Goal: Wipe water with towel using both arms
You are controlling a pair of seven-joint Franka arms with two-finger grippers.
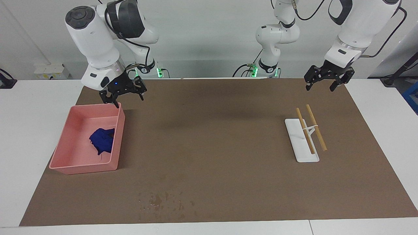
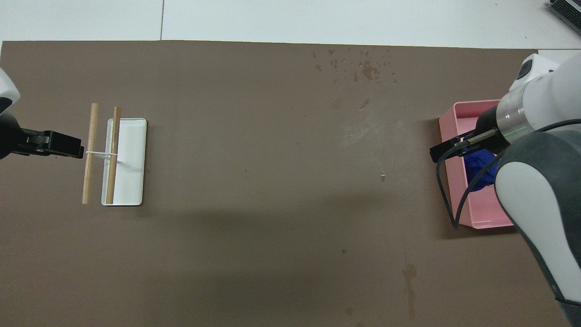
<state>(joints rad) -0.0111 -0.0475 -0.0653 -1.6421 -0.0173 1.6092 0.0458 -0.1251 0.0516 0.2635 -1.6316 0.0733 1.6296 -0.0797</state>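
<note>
Covering most of the bench [image 1: 32,107], the brown mat [image 1: 212,137] carries a pink bin [image 1: 118,137] at the right arm's end, a white tray [image 1: 295,140] with two wooden sticks [image 1: 316,127] at the left arm's end, and the water [image 1: 163,199] as scattered droplets along the mat edge farthest from the robots. Inside the bin the blue towel [image 1: 102,140] lies crumpled and ungripped. The right gripper [image 1: 125,96], fingers open and empty, hangs over the bin's robot-side rim with the towel below and farther out, making it the nearer arm; the left gripper [image 1: 326,83] waits open above the mat beside the tray.
</note>
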